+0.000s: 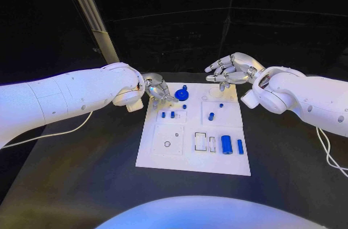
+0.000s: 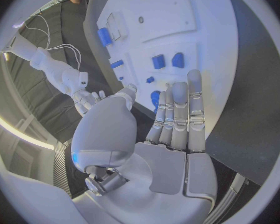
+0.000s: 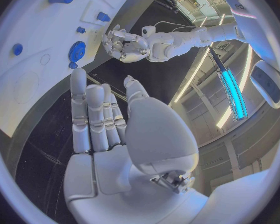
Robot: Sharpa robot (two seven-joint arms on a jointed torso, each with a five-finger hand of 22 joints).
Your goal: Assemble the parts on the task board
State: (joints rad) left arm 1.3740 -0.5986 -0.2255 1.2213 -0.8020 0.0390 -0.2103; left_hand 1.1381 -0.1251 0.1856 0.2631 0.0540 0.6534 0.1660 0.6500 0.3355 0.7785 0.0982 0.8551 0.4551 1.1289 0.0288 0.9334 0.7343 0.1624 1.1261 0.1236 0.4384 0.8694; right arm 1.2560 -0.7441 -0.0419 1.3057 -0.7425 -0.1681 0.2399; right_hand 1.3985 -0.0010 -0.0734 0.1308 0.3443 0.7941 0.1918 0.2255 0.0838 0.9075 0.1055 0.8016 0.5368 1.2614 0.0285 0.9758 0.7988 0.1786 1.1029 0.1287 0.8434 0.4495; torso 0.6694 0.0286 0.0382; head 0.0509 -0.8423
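The white task board lies in the middle of the black table. On it are a round blue knob-like part at the far edge, two small blue pegs, another small peg, a blue cylinder and a thin blue bar. My left hand hovers at the board's far left corner, just left of the round part, fingers stretched out and holding nothing. My right hand hangs above the far right corner, fingers apart, empty. The right wrist view shows the round part and my left hand.
Outlined slots and a round hole mark the board's near half. A white cable hangs from my left arm, another cable from the right. Bare black table surrounds the board.
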